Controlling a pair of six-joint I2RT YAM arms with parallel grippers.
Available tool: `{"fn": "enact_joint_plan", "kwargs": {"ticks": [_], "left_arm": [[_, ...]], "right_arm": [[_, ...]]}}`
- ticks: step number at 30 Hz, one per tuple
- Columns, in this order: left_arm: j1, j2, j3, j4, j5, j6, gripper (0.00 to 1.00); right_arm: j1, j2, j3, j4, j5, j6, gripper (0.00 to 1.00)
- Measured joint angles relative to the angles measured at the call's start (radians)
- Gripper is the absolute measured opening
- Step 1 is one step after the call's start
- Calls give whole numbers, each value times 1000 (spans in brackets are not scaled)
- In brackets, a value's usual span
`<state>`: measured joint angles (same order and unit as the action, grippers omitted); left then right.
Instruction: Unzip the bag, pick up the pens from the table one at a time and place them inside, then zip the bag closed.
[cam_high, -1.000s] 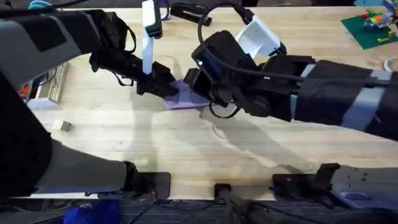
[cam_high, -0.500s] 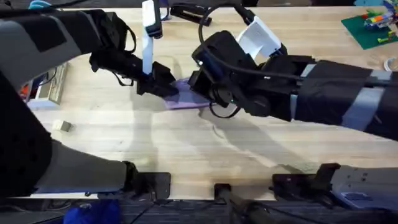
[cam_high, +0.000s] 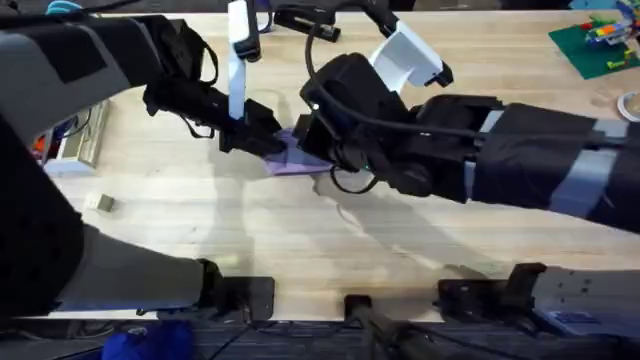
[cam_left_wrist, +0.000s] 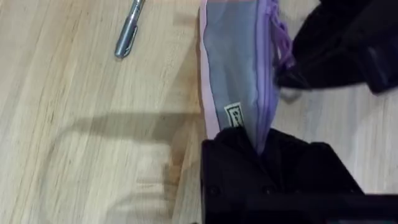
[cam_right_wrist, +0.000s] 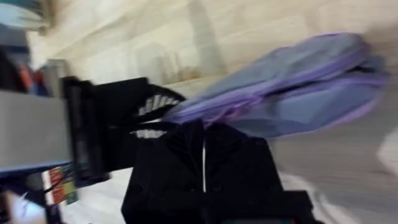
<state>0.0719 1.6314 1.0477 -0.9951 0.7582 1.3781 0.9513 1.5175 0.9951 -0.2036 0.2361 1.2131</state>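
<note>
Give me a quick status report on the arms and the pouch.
Left gripper shut on one end of the bag. Right gripper shut at the zipper edge. Silver pen lies on the table beside the bag. Nothing in the way.

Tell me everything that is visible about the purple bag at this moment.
The bag is a slim lavender pouch of soft fabric with a darker purple zipper along its length and a small label near one end. It is held above the table. The left gripper pinches one end; the right gripper is shut at the zipper line.
</note>
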Motion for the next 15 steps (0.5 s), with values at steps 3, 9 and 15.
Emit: {"fn": "enact_joint_plan", "kwargs": {"ticks": [3,9,15], "left_arm": [[0,0,0,0,0,0,42],[0,0,0,1,0,0,42],[0,0,0,1,0,0,42]], "right_arm": [[8,0,0,52,-1,-6,33],[10,0,0,100,-25,-9,33],[33,15,0,177,-76,-9,33]]}}
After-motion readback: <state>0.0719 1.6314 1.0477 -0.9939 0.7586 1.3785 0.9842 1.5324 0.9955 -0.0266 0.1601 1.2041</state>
